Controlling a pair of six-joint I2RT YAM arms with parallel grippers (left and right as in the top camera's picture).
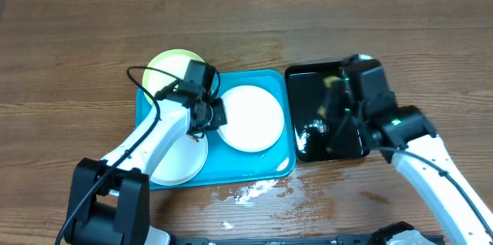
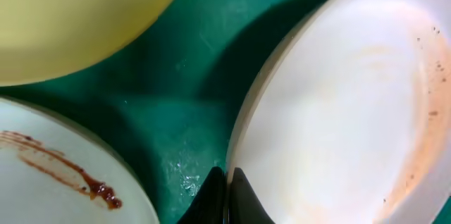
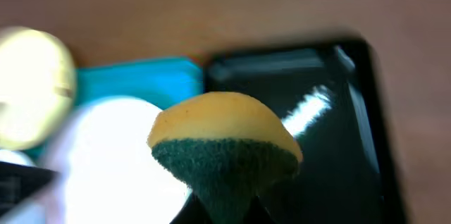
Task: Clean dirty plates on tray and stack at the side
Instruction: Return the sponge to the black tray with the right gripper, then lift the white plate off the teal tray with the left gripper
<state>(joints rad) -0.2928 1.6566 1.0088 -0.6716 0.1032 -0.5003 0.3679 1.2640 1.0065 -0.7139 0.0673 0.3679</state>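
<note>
The turquoise tray [image 1: 269, 83] holds a white plate [image 1: 250, 118] at its right and a white plate [image 1: 181, 160] with a brown smear [image 2: 63, 171] at front left. A pale yellow-green plate [image 1: 171, 68] overlaps its far left corner. My left gripper [image 1: 208, 118] is shut on the left rim of the right white plate [image 2: 352, 111], which looks raised with shadow under it and bears faint reddish specks. My right gripper [image 1: 335, 99] hovers over the black tray [image 1: 308, 83], shut on a yellow sponge with a green scouring side [image 3: 224, 139].
The glossy black tray [image 3: 338, 146] lies just right of the turquoise tray [image 3: 141, 79] and looks wet. Wet white flecks [image 1: 250, 191] lie on the wooden table in front of the turquoise tray. Bare wood surrounds both trays.
</note>
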